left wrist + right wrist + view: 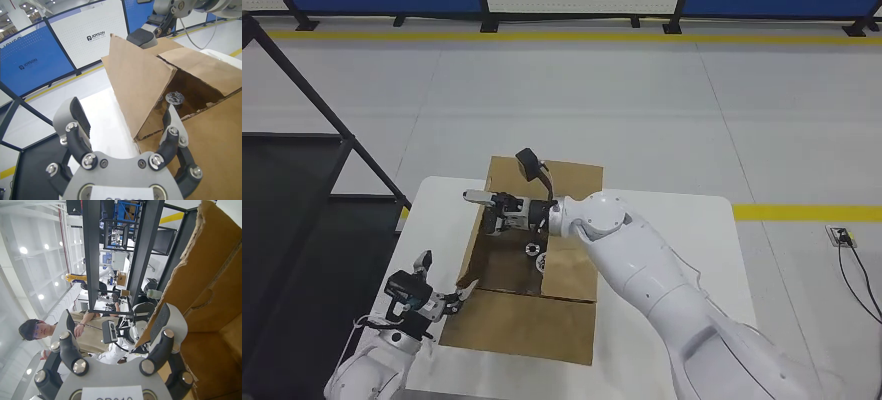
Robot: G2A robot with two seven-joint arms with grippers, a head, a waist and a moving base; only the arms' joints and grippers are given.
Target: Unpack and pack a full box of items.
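Cardboard box (532,325) on table (682,230), right end effector (483,210) at edge

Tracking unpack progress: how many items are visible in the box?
2 clearly: two round-topped items inside the box, beside the raised side flap. More may be hidden.

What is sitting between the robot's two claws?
In the top view, the cardboard box's raised side flap runs between the left gripper and the right gripper.

A robotics laboratory in a large hall is shown — the pale floor (642,100) is marked with yellow lines (802,212), and the area is closed off by blue and white perforated panels (34,62). Black metal racks (90,256) are seen, with another white robot (108,271) behind them — and round lamps (23,250) are set in a high ceiling.
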